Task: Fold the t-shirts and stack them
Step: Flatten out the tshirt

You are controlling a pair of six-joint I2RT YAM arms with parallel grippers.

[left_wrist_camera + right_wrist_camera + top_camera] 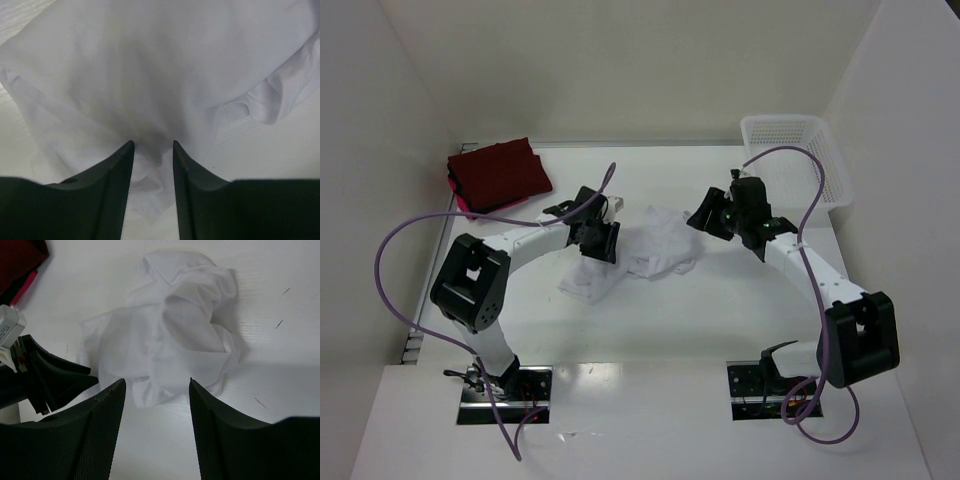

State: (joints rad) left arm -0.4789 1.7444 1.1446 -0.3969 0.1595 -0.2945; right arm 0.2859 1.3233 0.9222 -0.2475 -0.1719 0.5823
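Note:
A crumpled white t-shirt (645, 255) lies in a heap at the middle of the table. My left gripper (603, 243) is low over its left side. In the left wrist view the left gripper (153, 144) stands open, with a loose fold of the white t-shirt (150, 75) lying between its fingers. My right gripper (703, 220) hovers just right of the heap. It is open (157, 381) with only bare table between its fingers, and the white t-shirt (175, 330) lies just beyond the fingertips. Dark red folded t-shirts (498, 175) are stacked at the back left.
A white mesh basket (790, 150) stands at the back right corner. White walls close in the table (720, 320) on the left, back and right. In the right wrist view the left gripper (50, 380) shows at the left, and the red stack (20, 257) at the top-left corner.

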